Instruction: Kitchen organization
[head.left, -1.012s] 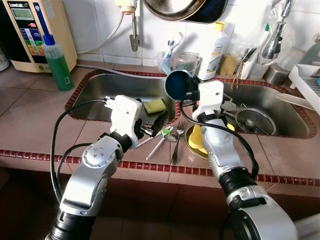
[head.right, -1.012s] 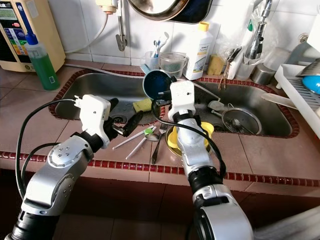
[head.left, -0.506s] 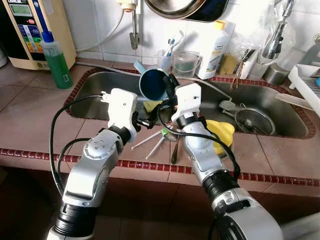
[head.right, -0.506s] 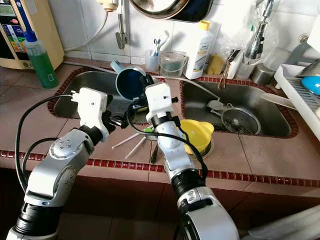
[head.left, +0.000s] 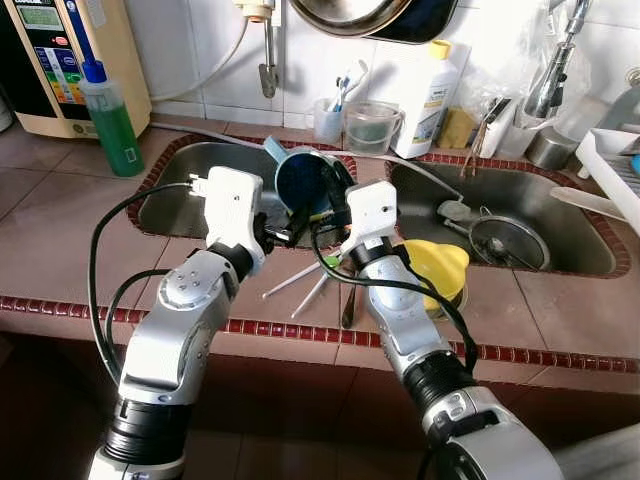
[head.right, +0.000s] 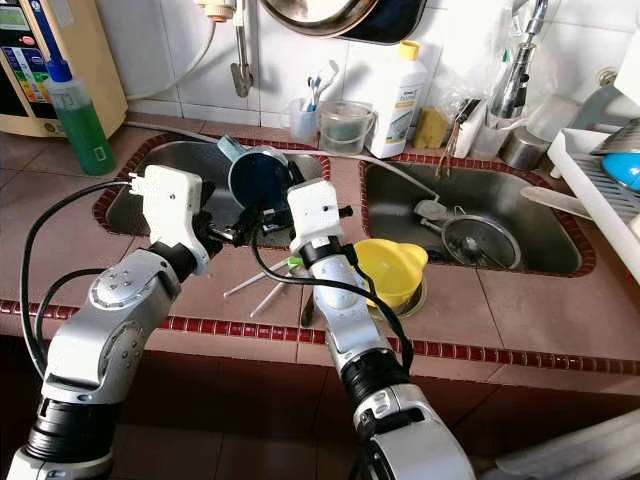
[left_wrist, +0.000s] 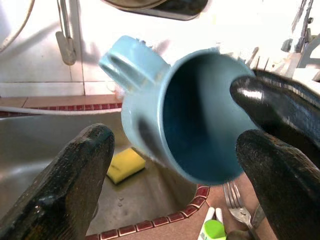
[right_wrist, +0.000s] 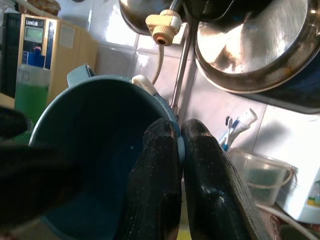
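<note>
Since a second ago my right gripper (right_wrist: 177, 165) has carried the blue mug (head.left: 303, 183) leftward, from over the divider between the two basins to a spot above the left sink (head.left: 175, 190), and my left gripper (left_wrist: 170, 150) has shifted a little at about the same height. Both arms now bend inward so the two grippers face each other over the sink's near edge.

My right fingers (right_wrist: 155, 200) are pinched together on the mug's rim, one inside and one outside the wall, holding it tipped on its side with the mouth toward my left wrist and the handle up and away. My left fingers (left_wrist: 70, 180) stand wide apart, one on either side of the mug; whether either touches it yet I cannot tell.

I judge this to be a handover, right to left, partway through clearing the counter. Next I need to bring the left fingers in on the mug's body or rim, clear of the right ones, and get a firm hold before the right lets go. The wall is smooth and curved, so a shallow grip could slip and drop it into the sink, where a yellow sponge (left_wrist: 125, 166) lies.

On the counter's front ledge the spoons and forks (head.left: 330, 280) and the yellow bowl (head.left: 435, 265) wait untouched
</note>
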